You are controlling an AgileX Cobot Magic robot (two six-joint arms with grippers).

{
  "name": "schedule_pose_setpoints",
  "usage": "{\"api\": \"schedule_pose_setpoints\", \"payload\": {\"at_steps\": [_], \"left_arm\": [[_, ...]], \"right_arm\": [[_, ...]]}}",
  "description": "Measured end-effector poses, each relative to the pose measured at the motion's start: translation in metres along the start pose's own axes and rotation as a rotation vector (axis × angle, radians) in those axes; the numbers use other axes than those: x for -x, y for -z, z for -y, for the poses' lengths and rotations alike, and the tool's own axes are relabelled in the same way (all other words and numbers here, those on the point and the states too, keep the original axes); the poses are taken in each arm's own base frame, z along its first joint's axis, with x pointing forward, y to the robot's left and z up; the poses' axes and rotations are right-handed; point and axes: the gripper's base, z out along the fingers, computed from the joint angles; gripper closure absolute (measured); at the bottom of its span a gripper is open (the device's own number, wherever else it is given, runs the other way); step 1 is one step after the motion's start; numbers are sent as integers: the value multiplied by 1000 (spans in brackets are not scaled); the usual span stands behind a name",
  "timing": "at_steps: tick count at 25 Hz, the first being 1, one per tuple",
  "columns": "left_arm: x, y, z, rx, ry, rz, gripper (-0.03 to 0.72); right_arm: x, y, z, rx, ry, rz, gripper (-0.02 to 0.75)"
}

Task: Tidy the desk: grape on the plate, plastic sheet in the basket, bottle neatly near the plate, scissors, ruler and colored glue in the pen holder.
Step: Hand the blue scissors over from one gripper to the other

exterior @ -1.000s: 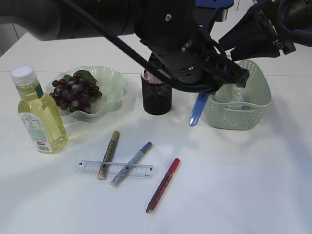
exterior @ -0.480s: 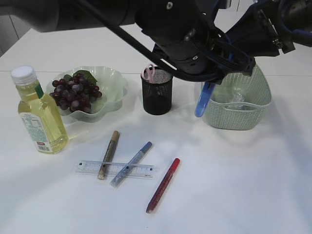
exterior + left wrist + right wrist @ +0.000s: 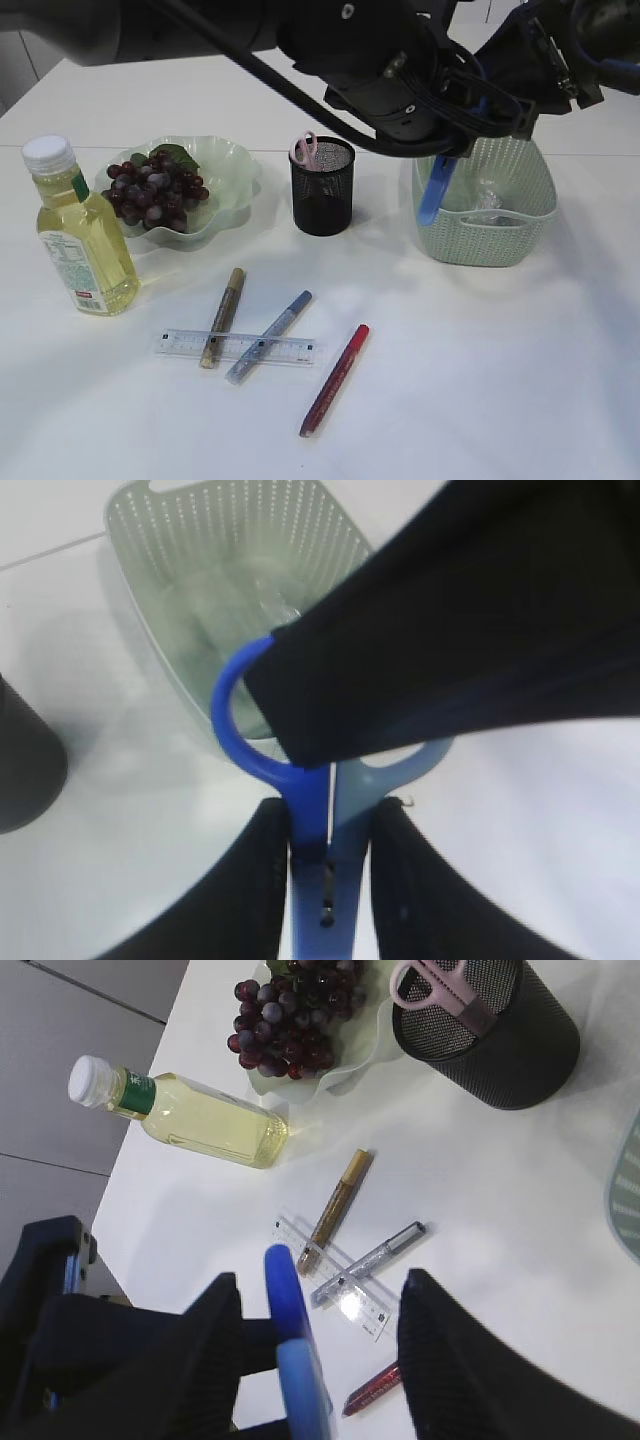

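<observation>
Exterior view: my left arm reaches across the middle and holds the blue scissors (image 3: 436, 195) in the air at the near-left rim of the woven green basket (image 3: 490, 240). Their long axis hangs steeply, almost upright. The black mesh pen holder (image 3: 322, 195), where they belong, stands to the left of them, apart from the basket, with pink scissors (image 3: 306, 148) in it already. My left arm is the nearer one to it. The clear ruler (image 3: 235, 347) and the glitter glue pens lie flat on the white surface, well in front.

Left wrist view: my left fingers (image 3: 262, 880) are clamped on the scissors at the pivot, with the smooth plastic handle loops pointing away from me over the basket mouth. My right arm's dark bulk covers part of the loops. The pen holder shows at the left edge.

Right wrist view: my right fingers (image 3: 445, 1360) stand spread apart, with a rounded blue part of the scissors between them. I cannot tell whether either finger touches it. This looks to me like a handover.
</observation>
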Motion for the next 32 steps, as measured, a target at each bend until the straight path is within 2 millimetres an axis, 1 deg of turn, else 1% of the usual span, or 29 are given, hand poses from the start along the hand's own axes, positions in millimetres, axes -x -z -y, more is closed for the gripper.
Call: {"api": "schedule_pose_setpoints", "payload": {"at_steps": [13, 21, 32], "left_arm": [[2, 0, 1, -16, 0, 26, 505], [3, 0, 2, -18, 0, 29, 505], [4, 0, 3, -30, 0, 49, 505]], "right_arm": [[1, 0, -2, 17, -6, 13, 344], [1, 0, -2, 19, -5, 15, 463], [1, 0, -2, 19, -3, 15, 477]]}}
